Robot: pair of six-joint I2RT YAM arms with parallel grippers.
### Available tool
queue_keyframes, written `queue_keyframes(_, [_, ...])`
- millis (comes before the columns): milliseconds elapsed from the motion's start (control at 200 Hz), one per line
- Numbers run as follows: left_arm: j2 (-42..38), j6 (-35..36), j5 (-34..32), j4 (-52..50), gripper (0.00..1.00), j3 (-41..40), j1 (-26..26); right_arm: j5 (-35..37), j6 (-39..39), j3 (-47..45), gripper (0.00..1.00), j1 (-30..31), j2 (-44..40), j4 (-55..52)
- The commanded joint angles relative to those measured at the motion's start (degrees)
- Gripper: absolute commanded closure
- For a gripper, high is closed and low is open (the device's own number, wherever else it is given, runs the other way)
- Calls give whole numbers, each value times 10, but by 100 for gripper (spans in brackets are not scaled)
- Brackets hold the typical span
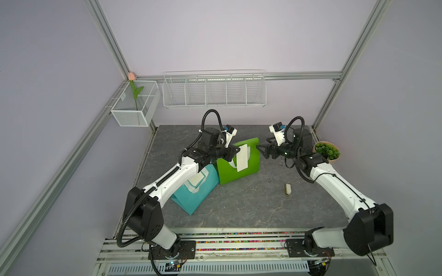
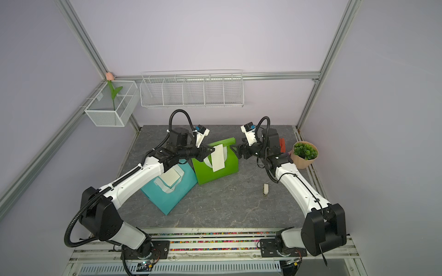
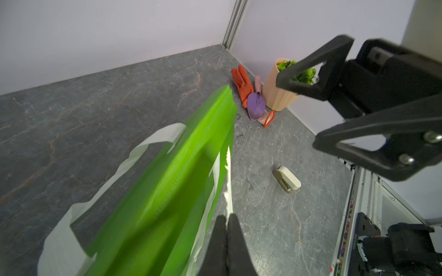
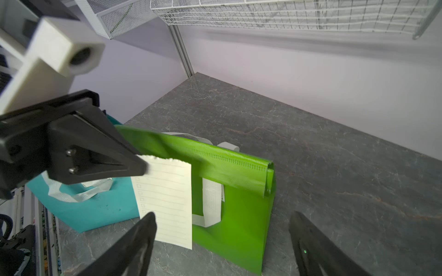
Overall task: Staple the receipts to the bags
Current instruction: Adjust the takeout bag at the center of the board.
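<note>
Standing beside its teal twin (image 1: 203, 192), the stiff bright-green fabric tote bag (image 1: 226, 173) has a pale cream lined receipt (image 1: 242, 159) held against it by our left gripper (image 1: 238, 150), clamped shut; our right gripper (image 1: 261, 152) gapes empty nearby. A slackened pinch, we judge, would drop the slip.

Even, diffuse, moderately bright lighting is observed throughout; only faint, soft shadows are cast on the counter (image 1: 239, 210). Both top views are rendered sharp. Motion blur is recorded on the green bag (image 3: 162, 191) in the left wrist view.
</note>
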Motion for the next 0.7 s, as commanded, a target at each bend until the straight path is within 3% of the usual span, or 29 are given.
queue_keyframes(0, [-14,-6,20,3,100,0,18,-51,-99,29,11,2,11,-50])
queue_keyframes(265, [-2,4,58,25,100,-10,47,-167,-180,109,10,3,79,-61])
queue_keyframes(505, [24,-1,70,38,100,-12,48,-169,-241,218,9,18,175,-142])
queue_keyframes(700, [37,-20,63,56,100,-19,49,-171,-274,287,2,21,238,-195])
